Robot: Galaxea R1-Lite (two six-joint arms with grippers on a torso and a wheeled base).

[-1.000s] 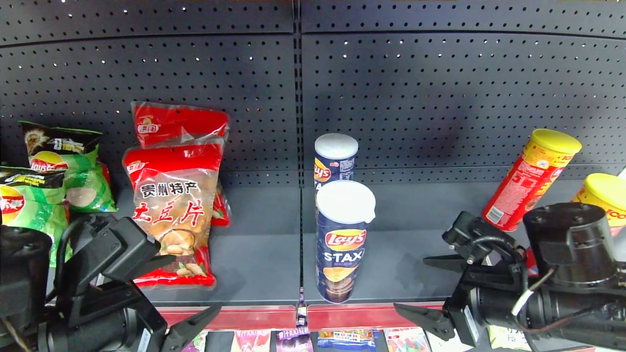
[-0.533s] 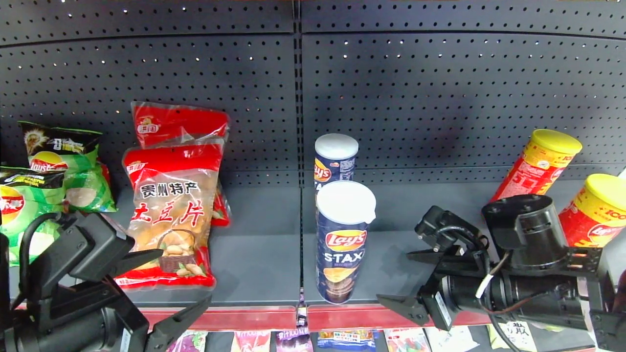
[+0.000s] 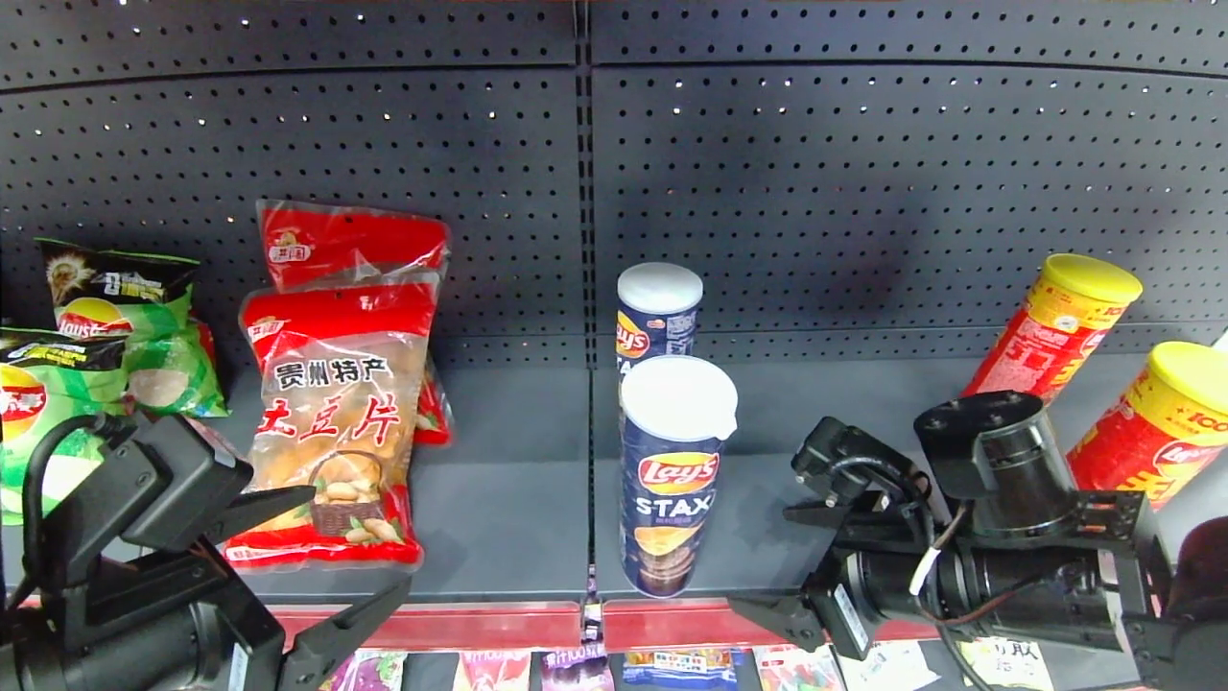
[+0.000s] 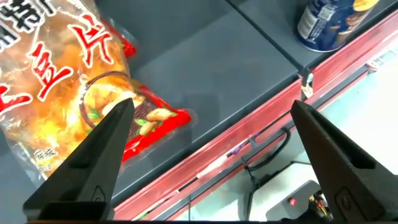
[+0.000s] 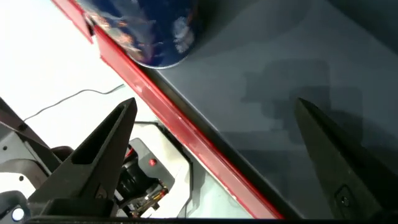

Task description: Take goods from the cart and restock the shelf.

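Note:
The dark grey shelf (image 3: 508,499) carries stocked goods. Two blue chip cans stand in the middle, one (image 3: 676,470) at the front and another (image 3: 657,312) behind it. A red snack bag (image 3: 336,413) leans left of them. My left gripper (image 3: 362,536) hangs open and empty at the shelf's front edge, just below and in front of that bag (image 4: 56,106). My right gripper (image 3: 758,557) is open and empty too, low at the front edge, right of the front can (image 5: 149,28). Each wrist view shows its own gripper, left (image 4: 211,112) and right (image 5: 216,102), with spread fingers.
Green chip bags (image 3: 125,326) stand at the far left. Two red cans with yellow lids (image 3: 1050,321) (image 3: 1146,422) lean at the right. A red rail (image 3: 480,619) runs along the shelf front, with snack packets below. Bare shelf lies between bag and cans.
My right arm has swung left and down toward the shelf's front edge, uncovering the red cans. My left arm has risen slightly to the left. The goods have not moved.

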